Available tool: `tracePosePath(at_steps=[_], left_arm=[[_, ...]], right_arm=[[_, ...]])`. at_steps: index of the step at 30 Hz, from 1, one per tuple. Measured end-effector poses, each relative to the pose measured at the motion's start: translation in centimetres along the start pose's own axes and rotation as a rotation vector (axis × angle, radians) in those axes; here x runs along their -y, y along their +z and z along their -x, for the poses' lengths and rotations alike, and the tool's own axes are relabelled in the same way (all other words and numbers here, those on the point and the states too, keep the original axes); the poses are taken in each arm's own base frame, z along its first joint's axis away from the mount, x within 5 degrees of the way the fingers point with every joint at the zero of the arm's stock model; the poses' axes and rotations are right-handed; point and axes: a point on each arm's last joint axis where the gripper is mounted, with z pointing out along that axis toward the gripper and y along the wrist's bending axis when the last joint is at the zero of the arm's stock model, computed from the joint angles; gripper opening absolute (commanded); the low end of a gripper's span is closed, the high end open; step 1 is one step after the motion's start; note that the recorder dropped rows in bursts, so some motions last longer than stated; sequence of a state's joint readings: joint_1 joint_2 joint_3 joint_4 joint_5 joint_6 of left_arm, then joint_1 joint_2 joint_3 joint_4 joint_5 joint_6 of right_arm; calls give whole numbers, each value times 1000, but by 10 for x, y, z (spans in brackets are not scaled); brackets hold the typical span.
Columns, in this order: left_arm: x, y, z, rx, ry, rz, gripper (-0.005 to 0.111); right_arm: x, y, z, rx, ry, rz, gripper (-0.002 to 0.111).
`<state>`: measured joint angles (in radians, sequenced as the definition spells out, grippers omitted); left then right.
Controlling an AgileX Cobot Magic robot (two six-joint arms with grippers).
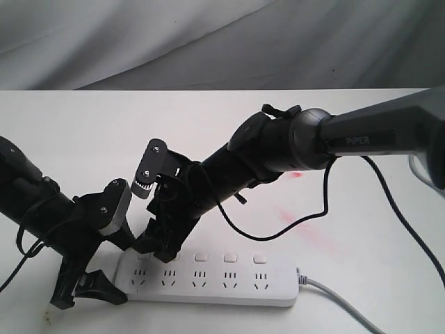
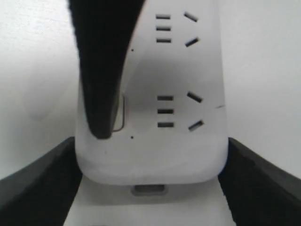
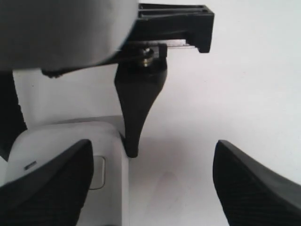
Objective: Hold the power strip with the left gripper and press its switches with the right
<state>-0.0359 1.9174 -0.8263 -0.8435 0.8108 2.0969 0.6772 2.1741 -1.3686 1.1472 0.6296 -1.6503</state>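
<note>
Clamping one power strip's [image 1: 208, 278] end, the left pincer [image 2: 150, 146] grips it; the right pincer [image 3: 153, 150], spread wide, has one finger [image 2: 96, 84] over the end switch [image 3: 99, 172]. Five sockets [image 1: 229, 280] show.

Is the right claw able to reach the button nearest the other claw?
Probably yes. One finger of the right claw is right over that button, and the left claw only squeezes the power strip's sides at its end, so nothing covers it.

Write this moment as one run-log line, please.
left gripper: shut on power strip end | right gripper: open, one finger on end switch | pressed: cannot tell
</note>
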Motion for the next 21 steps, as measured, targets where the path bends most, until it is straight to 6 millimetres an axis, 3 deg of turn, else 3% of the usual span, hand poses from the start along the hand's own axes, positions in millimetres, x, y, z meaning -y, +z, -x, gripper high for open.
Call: tracePosePath(at_steps=[9, 17, 21], left_arm=[[0, 0, 0, 0, 0, 0, 63], [0, 0, 0, 0, 0, 0, 63], [0, 0, 0, 0, 0, 0, 63]], right_arm=[[0, -1, 1, 1, 1, -5, 66], [1, -13, 12, 28, -18, -53, 66], [2, 4, -3, -13, 1, -26, 66]])
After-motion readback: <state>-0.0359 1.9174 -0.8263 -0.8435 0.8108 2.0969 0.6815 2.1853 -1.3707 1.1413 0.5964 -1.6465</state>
